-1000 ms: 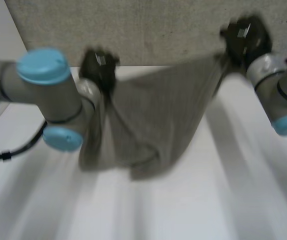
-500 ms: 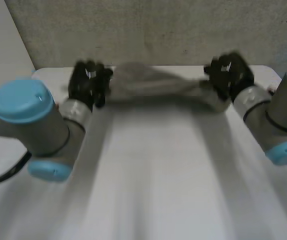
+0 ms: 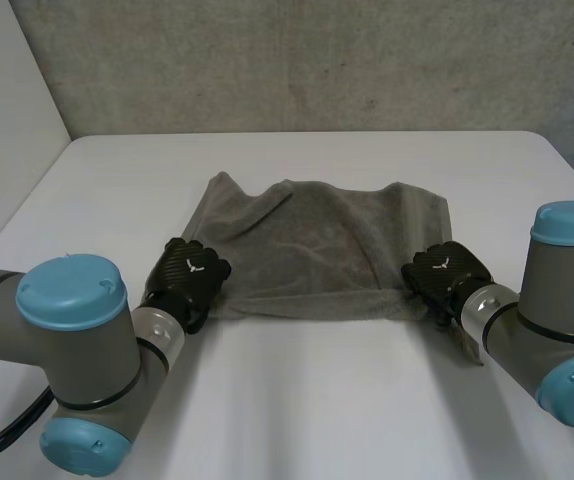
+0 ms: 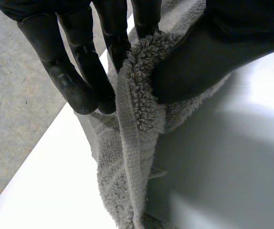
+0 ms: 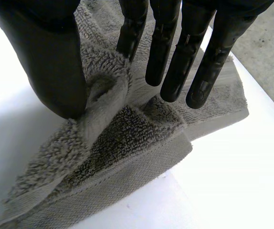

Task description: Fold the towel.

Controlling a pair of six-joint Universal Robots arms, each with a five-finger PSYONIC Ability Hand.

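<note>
nearest, the left arm (image 3: 72,345) and right arm (image 3: 557,320) come in over the white counter (image 3: 307,410). the left hand (image 3: 189,275) sits at the near left corner of the towel (image 3: 317,245), and the right hand (image 3: 445,273) at its near right corner. in the left wrist view, the fingers (image 4: 79,76) and thumb are closed on the towel's hemmed edge, which bunches between them and runs down to the counter. in the right wrist view, the thumb pinches a raised fold of towel against one finger. the other fingers (image 5: 175,67) are straight, just above the cloth, and this corner lies in layers on the counter. beyond the hands, the grey towel lies spread and wrinkled on the middle of the counter. its near edge runs straight between the two hands, and its far edge is uneven, with the far left corner poking out. a grey wall (image 3: 297,60) stands behind the counter's far edge.
</note>
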